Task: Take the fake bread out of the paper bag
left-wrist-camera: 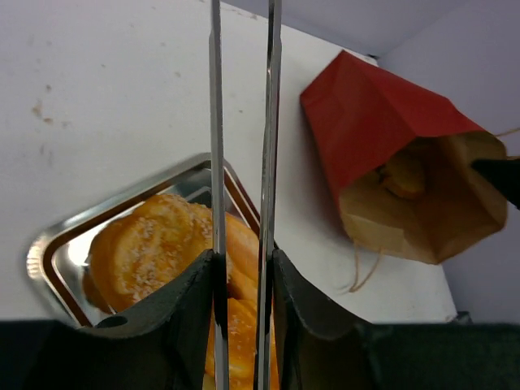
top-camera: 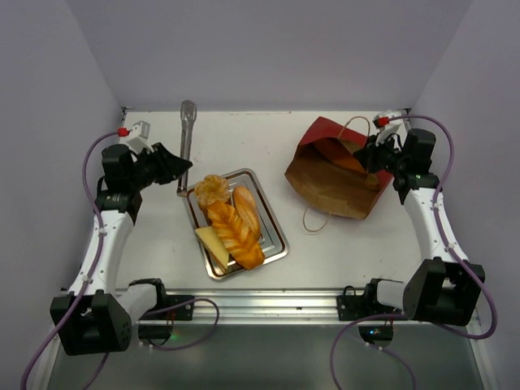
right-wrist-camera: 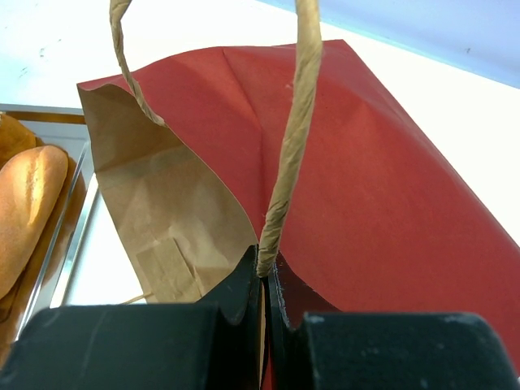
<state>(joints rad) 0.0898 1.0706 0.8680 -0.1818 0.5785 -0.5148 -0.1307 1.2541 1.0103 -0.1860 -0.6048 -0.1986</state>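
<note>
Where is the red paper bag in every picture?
Top external: the paper bag lies at the upper right.
Left wrist: it sits at the upper right, right of the tongs.
Right wrist: it fills the middle and right, its string handle pinched in the right tool.
Shared landmark: the silver tray, always left of the bag.
</note>
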